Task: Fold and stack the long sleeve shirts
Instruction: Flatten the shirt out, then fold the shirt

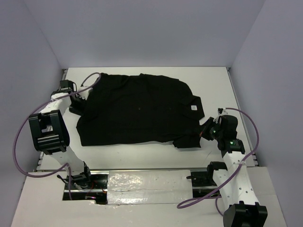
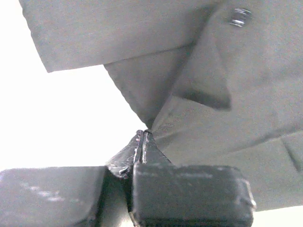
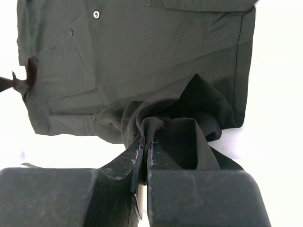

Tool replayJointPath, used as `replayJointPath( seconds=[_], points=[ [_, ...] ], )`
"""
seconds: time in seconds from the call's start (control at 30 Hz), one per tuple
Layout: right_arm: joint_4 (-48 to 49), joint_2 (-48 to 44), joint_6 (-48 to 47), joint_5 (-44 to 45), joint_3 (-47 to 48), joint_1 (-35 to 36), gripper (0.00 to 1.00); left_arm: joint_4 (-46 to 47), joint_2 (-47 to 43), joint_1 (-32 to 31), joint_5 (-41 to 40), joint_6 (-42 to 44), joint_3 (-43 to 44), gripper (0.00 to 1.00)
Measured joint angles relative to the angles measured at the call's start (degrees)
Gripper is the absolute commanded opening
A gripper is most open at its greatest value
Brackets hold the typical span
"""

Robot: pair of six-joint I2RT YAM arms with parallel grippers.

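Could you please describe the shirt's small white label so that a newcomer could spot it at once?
On the white table, the black shirt lies spread across the middle. Toward its right end, just beyond the right gripper, sits the neck label: a small white patch standing out on plain dark cloth.

No words, brand or number can be read in any of the views. The black shirt (image 1: pixel 142 109) carries a small white neck label (image 1: pixel 193 108), but it is too small to show any letters.
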Motion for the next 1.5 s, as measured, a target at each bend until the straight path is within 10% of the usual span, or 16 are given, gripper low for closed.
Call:
replayJointPath(
  seconds=[0.3, 0.53, 0.63, 0.9, 1.5],
  points=[
    [0.0, 0.1, 0.0, 0.0, 0.0, 0.0, 0.00, -0.9, 4.7, 5.8, 1.7, -8.0, 0.7, 0.43],
    [0.0, 0.1, 0.0, 0.0, 0.0, 0.0, 0.00, -1.2, 7.1, 17.7, 0.1, -14.3, 9.2, 0.26],
    [0.0, 0.1, 0.0, 0.0, 0.0, 0.0, 0.00, -0.2, 7.0, 20.6, 0.7, -14.1, 13.1, 0.38],
    [0.0, 0.0, 0.0, 0.0, 0.0, 0.0, 0.00, -6.2, 5.5, 9.0, 11.0, 3.1, 11.1, 0.68],
    [0.0, -0.5, 0.0, 0.0, -0.1, 0.0, 0.00, -2.2, 5.7, -2.5, 5.2, 7.6, -0.6, 0.34]
  ],
)
